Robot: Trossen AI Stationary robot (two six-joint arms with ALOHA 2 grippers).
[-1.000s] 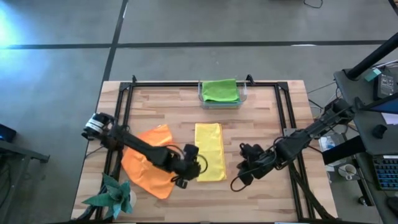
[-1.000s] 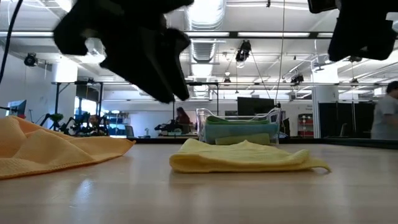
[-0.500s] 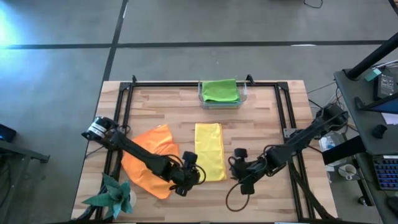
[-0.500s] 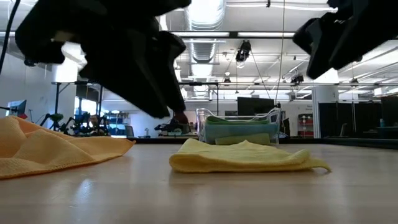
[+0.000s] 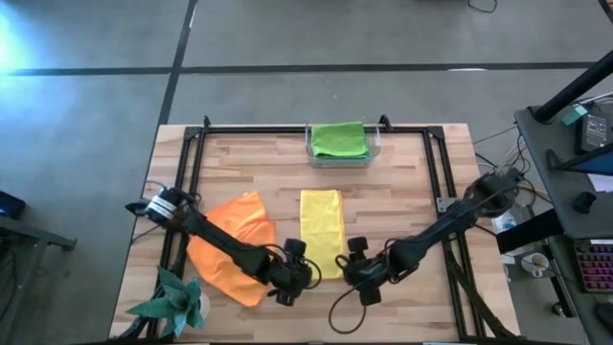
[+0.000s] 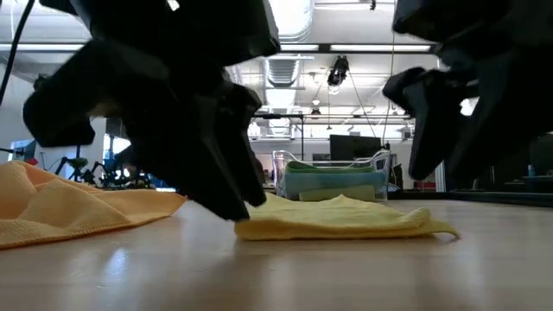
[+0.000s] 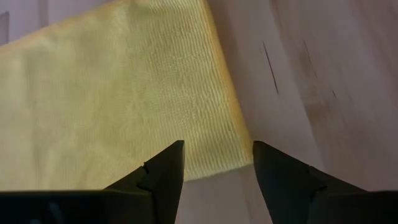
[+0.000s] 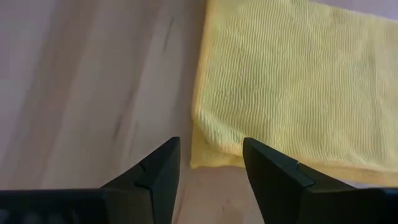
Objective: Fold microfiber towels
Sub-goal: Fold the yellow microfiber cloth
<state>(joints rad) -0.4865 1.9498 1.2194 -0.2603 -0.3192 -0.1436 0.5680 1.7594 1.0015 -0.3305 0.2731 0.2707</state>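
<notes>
The folded towel point(image 5: 322, 233) in the middle is pale yellow with a fine ribbed weave, clearest in the wrist views. Beside it lies an orange towel point(image 5: 228, 245), crumpled. A lime green towel point(image 5: 338, 139) tops the clear bin point(image 5: 374, 149); in the low view a bluish or darker green layer seems to lie beneath it. The table point(image 5: 402, 192) is light wood with streaked grain and a black frame. The spiky ornament point(image 5: 174, 299) is teal. Both arms are dark.

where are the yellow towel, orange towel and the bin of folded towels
yellow towel point(image 5: 322, 230): high view, middle of its folded strip
orange towel point(image 5: 228, 251): high view, rumpled centre
bin point(image 5: 309, 153): high view, left rim
</notes>
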